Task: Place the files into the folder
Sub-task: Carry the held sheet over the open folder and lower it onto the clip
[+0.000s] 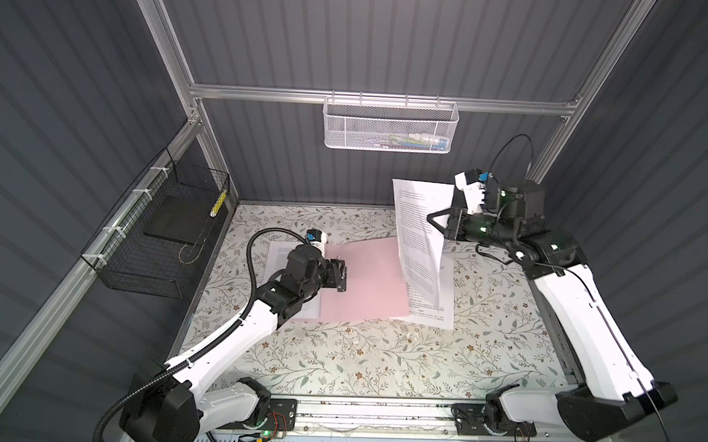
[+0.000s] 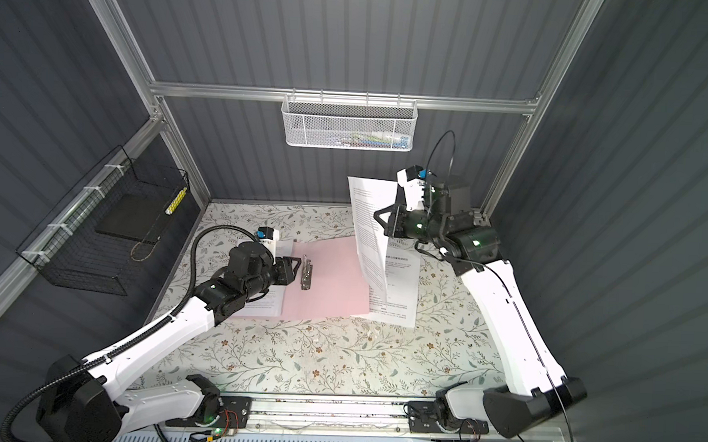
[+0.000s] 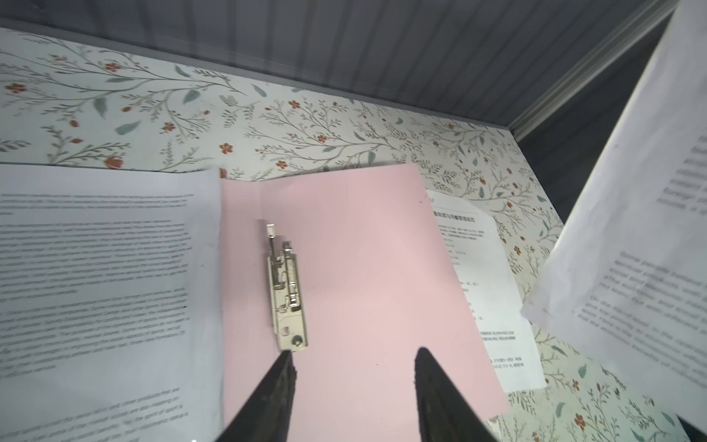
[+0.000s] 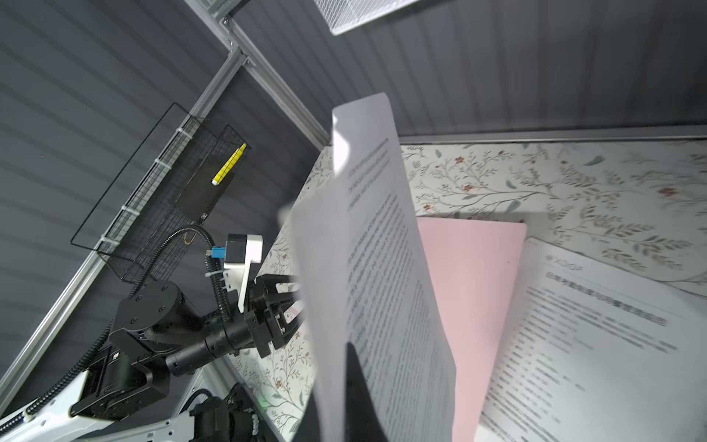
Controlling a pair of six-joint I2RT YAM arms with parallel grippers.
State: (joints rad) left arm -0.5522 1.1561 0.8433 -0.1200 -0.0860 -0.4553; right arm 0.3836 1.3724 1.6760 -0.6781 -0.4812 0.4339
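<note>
The pink folder (image 1: 366, 281) (image 2: 332, 279) lies open on the floral table, its metal clip (image 2: 306, 274) (image 3: 287, 294) on the left part. My left gripper (image 1: 343, 277) (image 3: 354, 356) hovers open well above and to the left of the clip, holding nothing. My right gripper (image 1: 437, 224) (image 4: 336, 367) is shut on one edge of a printed file sheet (image 1: 418, 233) (image 4: 382, 268), which hangs nearly upright above the folder's right edge. A second file (image 1: 431, 309) (image 3: 478, 287), with a header logo, lies flat by the folder's right side. A third (image 1: 275, 259) (image 3: 107, 268) lies at its left, partly under my left arm.
A black wire basket (image 1: 164, 237) on the left wall holds a dark slab and a yellow item. A white mesh basket (image 1: 390, 126) hangs from the back rail. The floral tabletop (image 1: 357, 355) stretches in front of the folder.
</note>
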